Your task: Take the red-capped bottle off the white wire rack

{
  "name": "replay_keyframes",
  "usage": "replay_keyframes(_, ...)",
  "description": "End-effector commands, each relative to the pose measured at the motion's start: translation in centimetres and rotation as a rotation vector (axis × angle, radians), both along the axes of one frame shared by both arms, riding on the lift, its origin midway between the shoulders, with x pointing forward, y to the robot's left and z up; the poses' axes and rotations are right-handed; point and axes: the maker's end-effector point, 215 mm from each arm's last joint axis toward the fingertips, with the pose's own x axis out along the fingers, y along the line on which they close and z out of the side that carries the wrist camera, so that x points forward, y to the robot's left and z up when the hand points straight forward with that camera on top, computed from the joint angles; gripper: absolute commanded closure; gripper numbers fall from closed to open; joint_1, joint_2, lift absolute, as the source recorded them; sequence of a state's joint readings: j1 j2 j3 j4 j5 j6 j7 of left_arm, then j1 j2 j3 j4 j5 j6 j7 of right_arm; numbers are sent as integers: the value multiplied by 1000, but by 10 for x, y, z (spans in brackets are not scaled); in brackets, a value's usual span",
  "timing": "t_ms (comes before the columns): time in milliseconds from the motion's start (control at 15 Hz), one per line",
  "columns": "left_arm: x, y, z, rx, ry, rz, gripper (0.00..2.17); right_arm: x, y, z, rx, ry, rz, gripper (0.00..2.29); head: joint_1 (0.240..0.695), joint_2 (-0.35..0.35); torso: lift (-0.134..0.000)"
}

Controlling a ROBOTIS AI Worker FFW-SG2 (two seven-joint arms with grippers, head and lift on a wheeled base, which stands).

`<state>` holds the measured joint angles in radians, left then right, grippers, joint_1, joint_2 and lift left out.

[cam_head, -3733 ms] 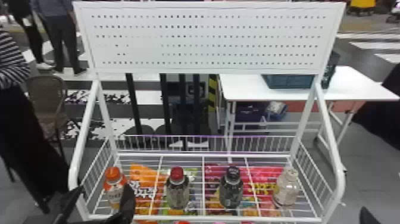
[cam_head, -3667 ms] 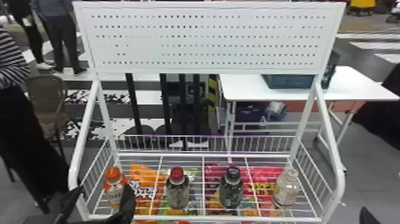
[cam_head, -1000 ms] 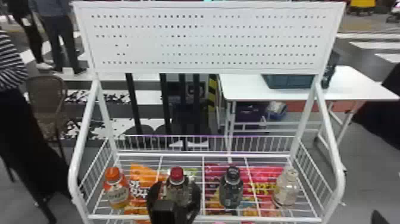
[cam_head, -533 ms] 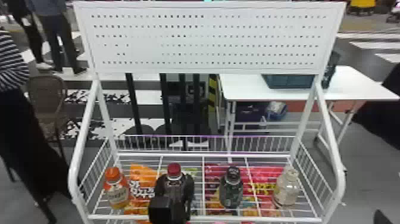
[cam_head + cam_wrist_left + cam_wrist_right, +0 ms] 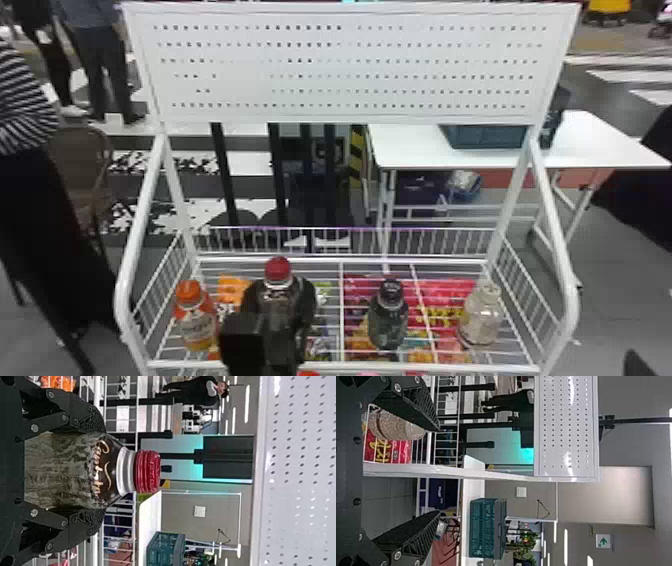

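At the white wire rack (image 5: 574,300), your grasp looks made; carrying clear is left. Your right gripper (image 5: 438,471) hangs near the rack's right side, fingers apart. Your left gripper (image 5: 104,470) extends over the front, clamped on the upright red-capped bottle (image 5: 67,471), whose hidden base leaves you unable to confirm lift-off.

The round-shouldered plastic bottle (image 5: 59,469), red cap on, white neck ring and gold script showing, is upright in the left hand (image 5: 278,296), at the white metal wire rack (image 5: 345,366) with its perforated panel.
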<state>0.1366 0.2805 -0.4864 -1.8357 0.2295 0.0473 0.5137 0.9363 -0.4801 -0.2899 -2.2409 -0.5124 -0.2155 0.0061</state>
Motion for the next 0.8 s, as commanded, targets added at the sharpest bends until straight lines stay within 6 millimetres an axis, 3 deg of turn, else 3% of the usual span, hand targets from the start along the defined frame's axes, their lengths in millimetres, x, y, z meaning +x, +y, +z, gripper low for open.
replay_keyframes(0, -18, 33, 46, -14, -54, 40, 1858, 1, 1, 0, 2, -3, 1, 147, 499, 0, 0)
replay_keyframes(67, -26, 48, 68, -23, -89, 58, 1858, 2, 1, 0, 5, -3, 1, 147, 499, 0, 0)
replay_keyframes(333, -55, 110, 105, -7, -122, 145, 1858, 4, 8, -1, 14, -6, 12, 147, 499, 0, 0)
replay_keyframes(600, -76, 140, 117, 25, -134, 168, 1858, 8, 10, -2, 7, 4, 18, 147, 499, 0, 0)
replay_keyframes(733, -80, 150, 112, 40, -127, 173, 1855, 9, 12, -3, 2, 14, 24, 147, 499, 0, 0)
